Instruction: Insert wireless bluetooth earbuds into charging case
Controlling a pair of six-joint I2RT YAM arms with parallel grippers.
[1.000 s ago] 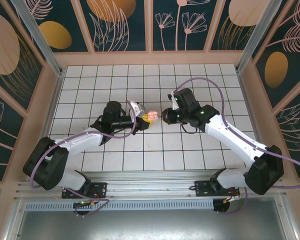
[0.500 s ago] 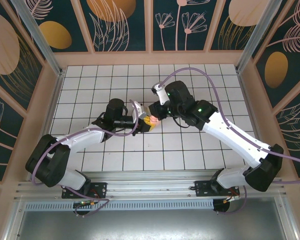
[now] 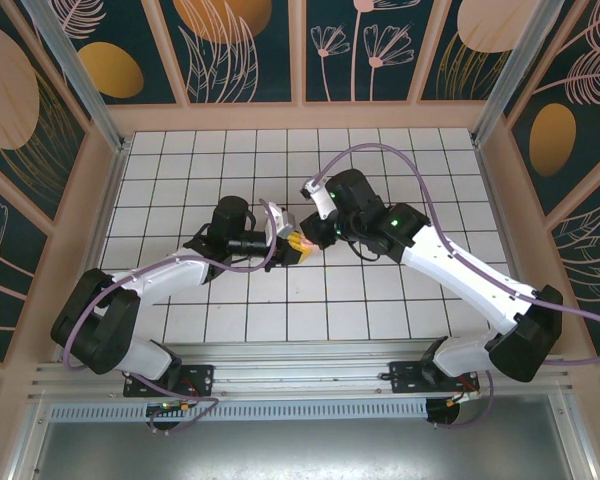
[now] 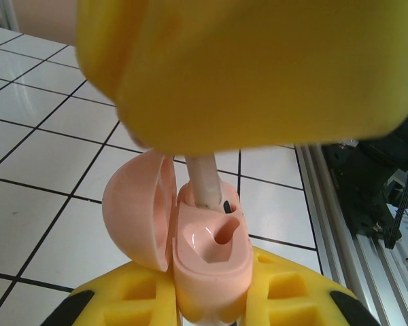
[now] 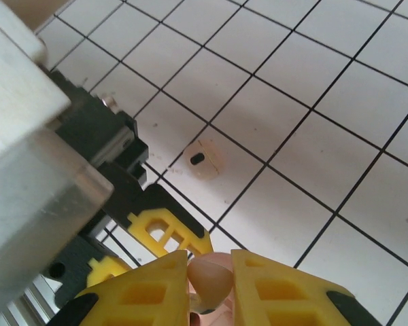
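The case is clamped upright in the left gripper, with its lid swung open toward 9 o'clock. One earbud is pinched tight by the right gripper, directly above the case. Its stem is held near vertical, and the tip is met at the far socket, 12 o'clock side. The near socket is seen empty. A faint round reflection is noted on the tabletop, at 12 o'clock from the right gripper. A straight downward push is judged to be needed.

We see bright, even overhead light and soft shadows on the tiled floor. In the left wrist view the upper half blurs heavily; the charging case shows a small highlight.
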